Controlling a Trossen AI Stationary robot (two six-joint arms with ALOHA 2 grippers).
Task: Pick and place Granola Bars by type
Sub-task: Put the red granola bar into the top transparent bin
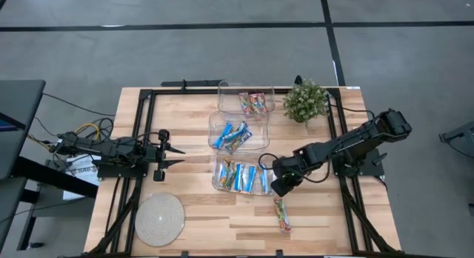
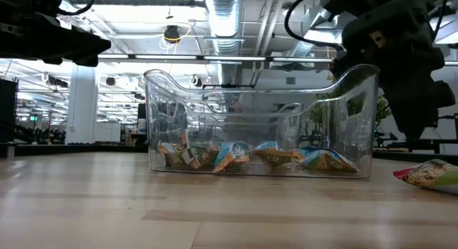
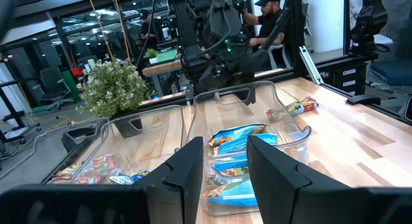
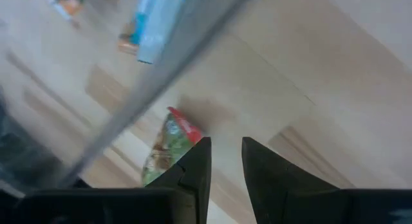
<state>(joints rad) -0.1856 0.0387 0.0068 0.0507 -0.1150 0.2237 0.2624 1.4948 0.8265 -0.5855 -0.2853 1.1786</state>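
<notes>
Three clear bins stand in a row down the table's middle. The far bin [image 1: 246,102] holds red-green-orange granola bars, the middle bin [image 1: 238,134] bright blue ones, and the near bin [image 1: 241,176] tan-brown and blue ones [image 2: 257,157]. One red-green-orange bar [image 1: 282,215] lies flat on the wood near the front edge, right of the near bin [image 2: 429,174]. My right gripper [image 1: 278,190] hangs just above the table at the near bin's right end, slanting down, open and empty [image 4: 225,143], with that bar [image 4: 168,143] beside its fingers. My left gripper [image 1: 181,156] waits at the left, level, open [image 3: 222,143].
A potted plant [image 1: 305,100] stands at the far right corner and a round woven mat [image 1: 159,219] lies at the near left. Black frame rails [image 1: 341,139] run along the table's sides. A person [image 3: 267,21] sits beyond the table.
</notes>
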